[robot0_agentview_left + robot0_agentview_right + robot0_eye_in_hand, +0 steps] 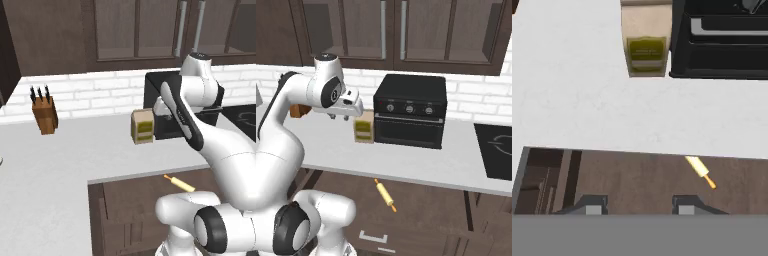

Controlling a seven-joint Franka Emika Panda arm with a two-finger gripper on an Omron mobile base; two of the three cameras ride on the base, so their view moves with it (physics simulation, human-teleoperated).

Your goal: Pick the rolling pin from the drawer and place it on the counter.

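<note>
1. The gripper hangs high over the open drawer, its fingers apart and holding nothing.
2. The pin lies slantwise on the drawer floor, near the counter's front edge and off to the right of the fingers in the hand view.
3. On the counter a small box stands just beside the left side of a black oven.
4. A knife block stands toward the counter's back edge by the wall.
</note>
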